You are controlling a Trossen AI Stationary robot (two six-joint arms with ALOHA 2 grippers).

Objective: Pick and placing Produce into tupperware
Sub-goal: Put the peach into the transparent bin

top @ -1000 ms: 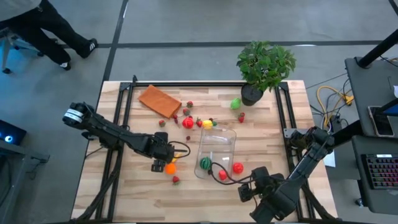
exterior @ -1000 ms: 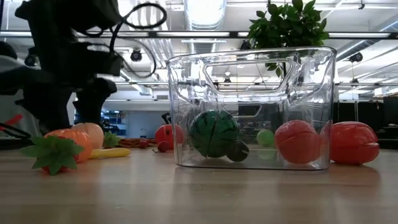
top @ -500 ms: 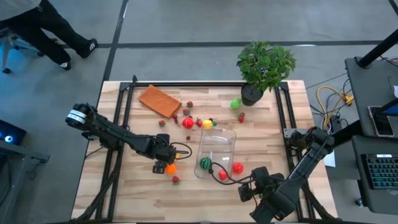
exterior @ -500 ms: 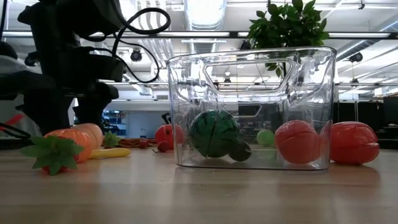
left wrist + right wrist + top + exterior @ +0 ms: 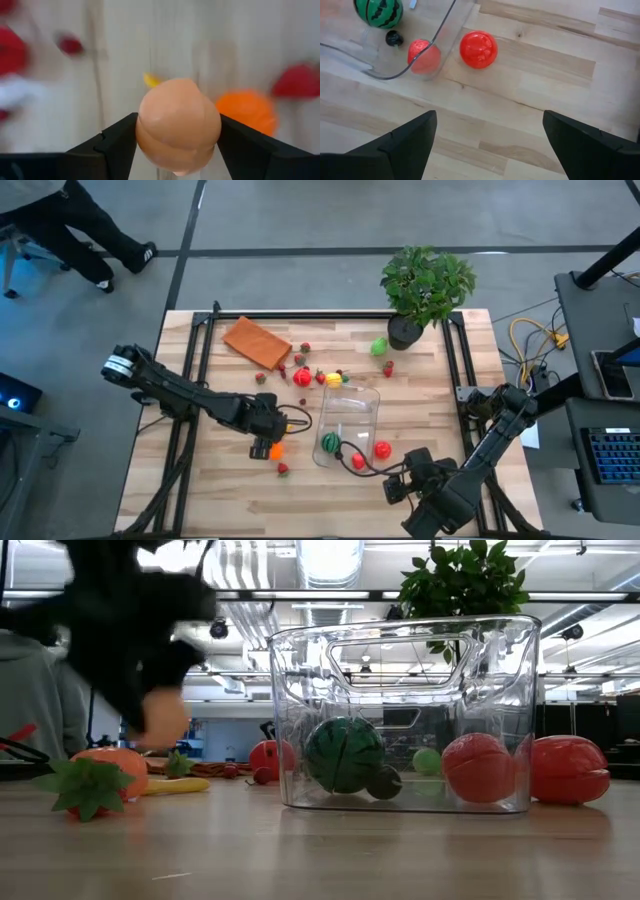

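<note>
two arms over wooden desk (image 5: 400, 395). clear tupperware (image 5: 347, 425) upright near desk middle, holding a striped green piece (image 5: 378, 11), a red piece (image 5: 423, 55) and a small dark one. left tool (image 5: 176, 131) just left of tupperware, off the desk, clamped on peach-coloured produce (image 5: 178, 122). right tool (image 5: 487, 142) near front edge, fingers wide apart, holding nothing. red ball (image 5: 478, 48) just outside tupperware wall.

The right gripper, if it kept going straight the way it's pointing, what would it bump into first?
Probably the red ball on the table, beside the clear tub. The open right gripper points over bare wood toward it. Depth is hard to judge.
</note>
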